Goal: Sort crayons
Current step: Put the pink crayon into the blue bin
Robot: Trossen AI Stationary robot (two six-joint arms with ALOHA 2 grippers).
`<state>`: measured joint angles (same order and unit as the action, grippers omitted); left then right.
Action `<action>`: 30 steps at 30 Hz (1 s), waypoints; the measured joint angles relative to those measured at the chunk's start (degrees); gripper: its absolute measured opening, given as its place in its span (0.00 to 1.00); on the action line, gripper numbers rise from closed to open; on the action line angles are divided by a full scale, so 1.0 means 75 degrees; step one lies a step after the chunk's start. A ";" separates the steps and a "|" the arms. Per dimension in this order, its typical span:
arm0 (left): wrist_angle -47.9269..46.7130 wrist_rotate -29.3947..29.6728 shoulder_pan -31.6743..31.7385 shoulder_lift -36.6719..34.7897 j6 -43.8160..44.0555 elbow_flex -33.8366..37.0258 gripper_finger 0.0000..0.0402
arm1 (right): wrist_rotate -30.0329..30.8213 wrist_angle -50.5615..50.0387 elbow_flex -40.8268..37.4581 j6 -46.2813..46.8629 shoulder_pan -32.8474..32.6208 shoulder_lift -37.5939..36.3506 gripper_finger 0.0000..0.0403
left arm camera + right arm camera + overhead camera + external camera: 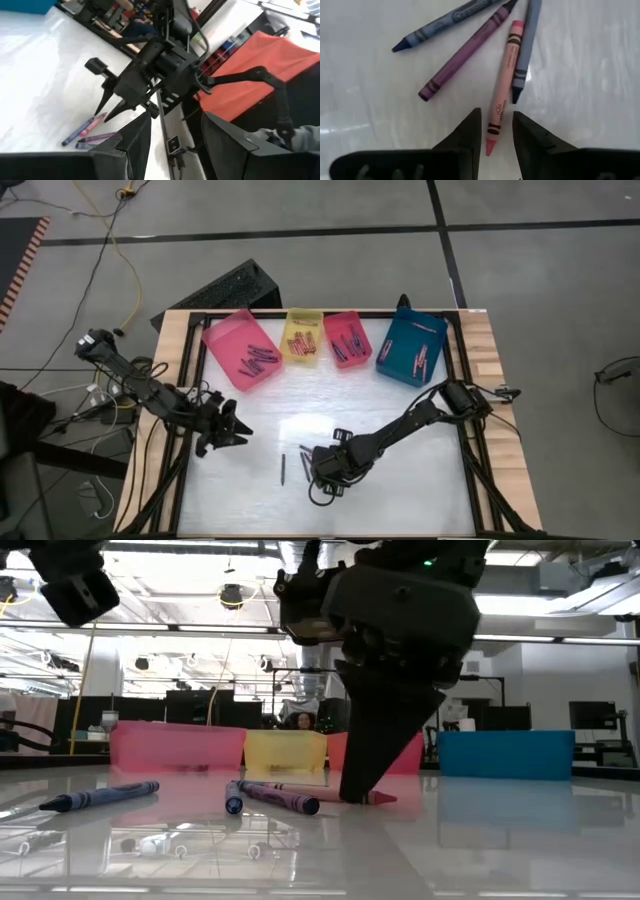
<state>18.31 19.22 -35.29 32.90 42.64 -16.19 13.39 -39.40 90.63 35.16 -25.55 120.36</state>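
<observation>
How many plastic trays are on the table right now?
4, in a row along the table's far edge: pink tray at the left, then yellow, red, and blue at the right. None looks hidden.

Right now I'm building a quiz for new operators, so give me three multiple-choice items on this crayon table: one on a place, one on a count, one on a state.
1. Where is the right end effector?
A. Over the blue tray
B. Low over the loose crayons near the table's middle front
C. Off the table

2. How many trays stand along the far edge?
A. Two
B. Four
C. Six

3. What state is the right end effector in?
A. Open, straddling the pink crayon
B. Shut on a blue crayon
C. Shut and empty

Answers:
1 B: the high view shows it down by the loose crayons.
2 B: pink tray, yellow tray, red tray, blue tray.
3 A: the right wrist view shows both fingers apart with the crayon's tip between them.
</observation>
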 joint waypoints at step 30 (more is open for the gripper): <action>-0.1243 0.1095 -0.0003 0.0715 0.1219 0.0000 0.41 | -0.0809 -0.0609 0.0466 0.0654 0.0091 0.0092 0.01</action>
<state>8.99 27.43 -35.31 38.26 51.78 -16.19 7.33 -43.97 94.13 40.06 -24.87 121.05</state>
